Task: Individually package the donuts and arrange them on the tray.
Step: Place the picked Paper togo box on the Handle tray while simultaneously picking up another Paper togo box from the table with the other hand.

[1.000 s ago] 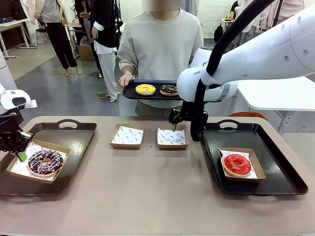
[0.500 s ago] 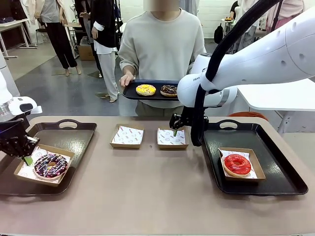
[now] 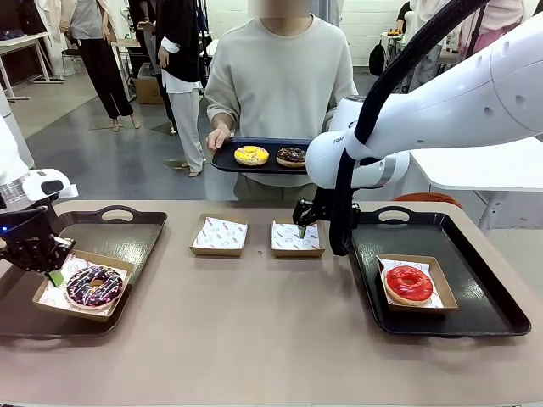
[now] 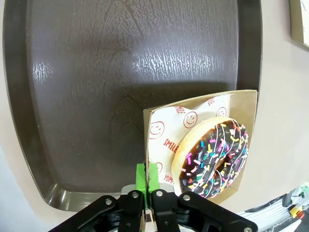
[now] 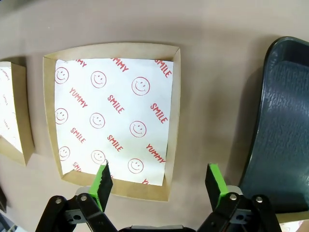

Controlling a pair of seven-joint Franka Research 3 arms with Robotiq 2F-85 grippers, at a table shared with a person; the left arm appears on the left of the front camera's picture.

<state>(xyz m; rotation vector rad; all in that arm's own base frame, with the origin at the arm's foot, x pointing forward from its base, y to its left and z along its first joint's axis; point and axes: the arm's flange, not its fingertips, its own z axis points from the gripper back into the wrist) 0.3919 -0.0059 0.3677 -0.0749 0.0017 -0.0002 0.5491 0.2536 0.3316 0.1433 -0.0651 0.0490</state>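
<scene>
Left wrist view: left end effector (image 4: 147,175) clamps shut on the cardboard box (image 4: 248,102) edge — sprinkled donut (image 4: 212,157) inside. Right end effector (image 5: 157,173) gapes open, holding nothing, over a paper-lined box (image 5: 175,111).

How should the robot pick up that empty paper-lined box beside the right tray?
Pinch the empty box by the thin raised wall nearest the right hand, coming straight down, one finger inside, one outside. It lies flat and shallow, so probably only that wall offers a hold; the left hand grips the donut box that way.
</scene>
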